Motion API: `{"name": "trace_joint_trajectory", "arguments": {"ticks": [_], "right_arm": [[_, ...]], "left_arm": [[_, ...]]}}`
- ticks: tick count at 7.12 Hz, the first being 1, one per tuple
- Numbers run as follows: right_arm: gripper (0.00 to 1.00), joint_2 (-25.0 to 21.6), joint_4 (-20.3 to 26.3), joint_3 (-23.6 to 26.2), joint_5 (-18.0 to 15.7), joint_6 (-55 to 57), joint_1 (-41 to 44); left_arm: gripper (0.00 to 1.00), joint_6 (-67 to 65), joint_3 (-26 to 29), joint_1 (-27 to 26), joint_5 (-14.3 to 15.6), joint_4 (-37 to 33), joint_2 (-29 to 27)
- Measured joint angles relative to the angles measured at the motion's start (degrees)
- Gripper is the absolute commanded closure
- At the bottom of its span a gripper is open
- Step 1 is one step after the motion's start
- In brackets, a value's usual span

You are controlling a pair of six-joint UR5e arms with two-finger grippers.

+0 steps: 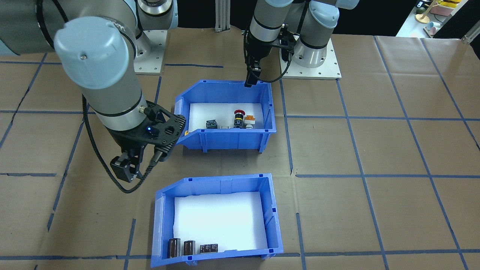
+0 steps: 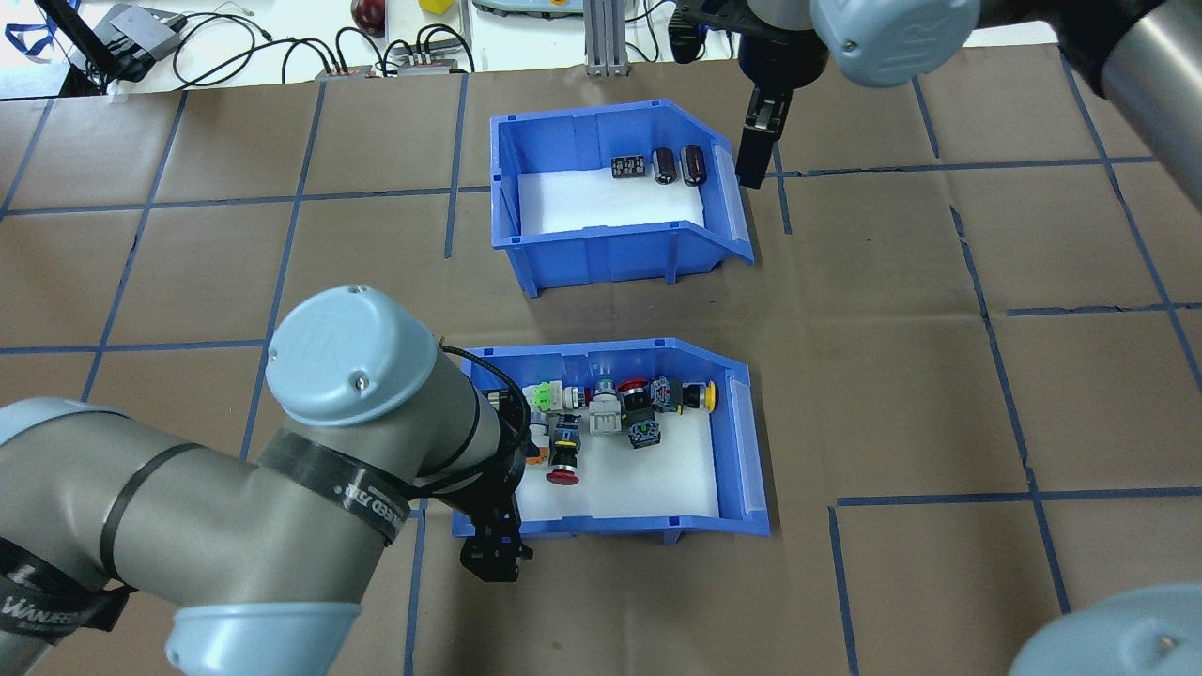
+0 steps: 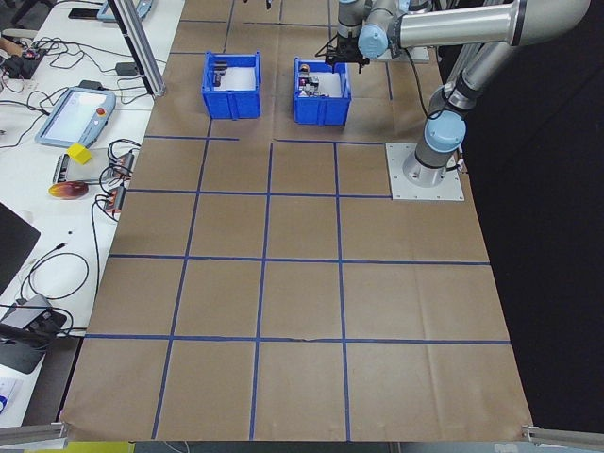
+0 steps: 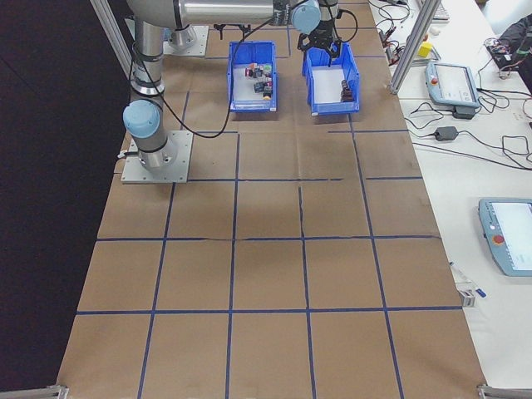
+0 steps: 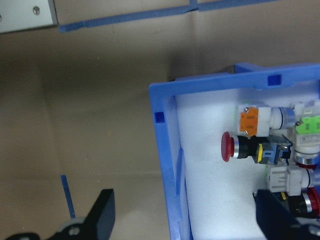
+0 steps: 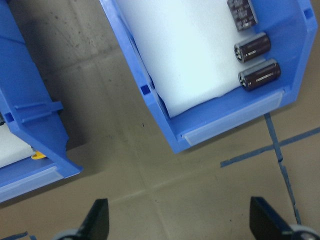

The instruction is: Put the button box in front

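The table (image 2: pixel 939 376), covered in brown paper with a grid of blue tape lines, fills nearly every view. In the overhead view the left arm (image 2: pixel 235 488) enters from the lower left corner and is the bulkiest thing in frame, while the right arm (image 2: pixel 892 38) reaches in along the top right edge.

The button box (image 2: pixel 742 451) sits in the lower centre of the overhead view, a blue bin with a white foam floor. Its switches cluster along the upper side of the floor, among them a red mushroom-head button (image 2: pixel 562 477) and a yellow-capped one (image 2: pixel 711 395). The second blue bin (image 2: pixel 601 253) lies in the upper centre of that view, well apart from the first, with two dark cylinders (image 2: pixel 678 164) and a small black block (image 2: pixel 625 167) against its far wall.

The left gripper (image 2: pixel 493 554) hangs over the button box's lower left corner. In the left wrist view its fingers (image 5: pixel 102 220) stand wide apart, one on either side of the bin's side wall and touching nothing.

The right gripper (image 2: pixel 759 155) hangs just right of the second bin's sloped front. In the right wrist view its fingers (image 6: pixel 97 217) are spread wide above bare paper.
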Motion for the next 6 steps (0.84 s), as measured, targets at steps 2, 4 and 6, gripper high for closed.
{"name": "trace_joint_trajectory", "arguments": {"ticks": [2, 4, 6], "right_arm": [[0.0, 4.5, -0.9, -3.6, 0.0, -0.3, 5.3], [0.0, 9.0, -5.7, -5.5, -0.2, -0.6, 9.7], [0.0, 12.6, -9.6, -5.9, -0.5, -0.7, 11.7]], "left_arm": [[0.01, -2.5, -2.8, -1.3, -0.1, 4.3, -0.2], [0.12, -2.8, -3.3, -1.9, 0.1, 5.3, -0.4], [0.09, -3.3, -4.2, -2.3, 0.1, 6.8, -1.8]]}}
